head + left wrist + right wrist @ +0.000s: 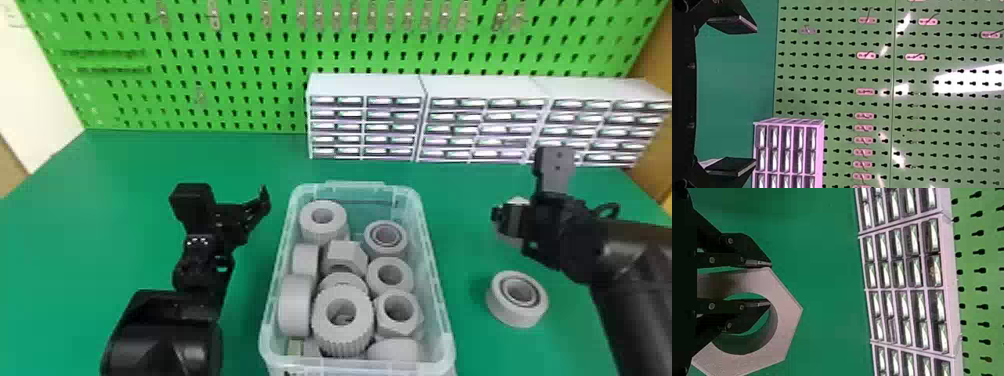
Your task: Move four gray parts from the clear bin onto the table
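Right fingers (512, 219) — pinching the hex nut (789, 315)

Looks like a wkshop, w/ pegboard (240, 95), hooks (214, 19), multi-drawer cabs (367, 86) & green worktop (125, 165).

- Your left arm (165, 332) comes in from the bottom edge of the head view, left of the middle, with the wrist (200, 267) running up and away from you.
- Your left gripper (227, 197) hangs ahead of that wrist. It's wide open, btw: the left wrist view has its flat fingers (732, 166) spread well apart, nothing between them.
- Your right arm (635, 270) comes in at the lower right of the head view, and the hand end points over to the left.
- Your right gripper (506, 218) is clamped down, its fingers (756, 263) fairly close together and roughly parallel.
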